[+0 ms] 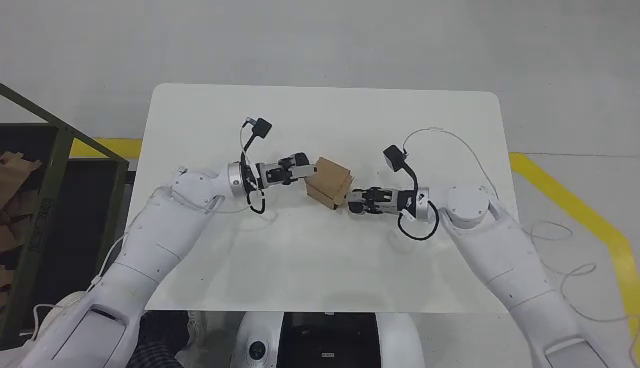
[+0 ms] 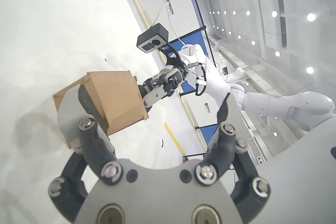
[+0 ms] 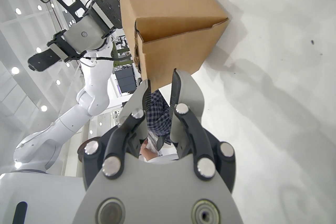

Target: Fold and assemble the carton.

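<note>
Carton (image 1: 329,182) (brown) by part-open right fingers (image 3: 190,96); left fingers (image 2: 67,104) spread beside it.

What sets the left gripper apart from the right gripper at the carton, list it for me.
The left gripper is spread wide open; the right gripper has its fingers drawn close, part open at the edge of the carton. The left gripper lays one finger pad flat against a carton side, with the other finger off it; the right gripper meets the carton with both tips. Shared: both touch the same carton, from opposite sides.
</note>
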Tool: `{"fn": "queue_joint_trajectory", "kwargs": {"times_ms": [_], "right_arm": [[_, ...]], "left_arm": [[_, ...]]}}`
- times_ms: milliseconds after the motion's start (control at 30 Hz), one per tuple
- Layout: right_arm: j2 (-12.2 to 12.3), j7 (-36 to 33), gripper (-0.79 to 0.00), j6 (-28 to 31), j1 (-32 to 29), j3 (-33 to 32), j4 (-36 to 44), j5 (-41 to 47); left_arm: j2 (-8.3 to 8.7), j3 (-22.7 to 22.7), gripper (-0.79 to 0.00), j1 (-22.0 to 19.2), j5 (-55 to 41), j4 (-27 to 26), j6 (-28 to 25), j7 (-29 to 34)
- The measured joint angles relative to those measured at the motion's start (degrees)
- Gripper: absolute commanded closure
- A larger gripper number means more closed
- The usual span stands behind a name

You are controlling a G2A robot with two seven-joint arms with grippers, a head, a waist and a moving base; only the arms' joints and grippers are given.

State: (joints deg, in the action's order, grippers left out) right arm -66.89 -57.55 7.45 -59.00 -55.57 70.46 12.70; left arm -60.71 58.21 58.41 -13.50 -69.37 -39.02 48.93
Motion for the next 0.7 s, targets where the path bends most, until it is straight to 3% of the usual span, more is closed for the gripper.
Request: {"fn": "queue_joint_trajectory", "kwargs": {"times_ms": [700], "right_arm": [[0.23,0.35,-0.105,-0.99,-2.37,0.52,3.45,-1.24]], "left_arm": [[0.08,1.06,-0.785,1.2,-0.36,-1.85,1.73,1.06]]}}
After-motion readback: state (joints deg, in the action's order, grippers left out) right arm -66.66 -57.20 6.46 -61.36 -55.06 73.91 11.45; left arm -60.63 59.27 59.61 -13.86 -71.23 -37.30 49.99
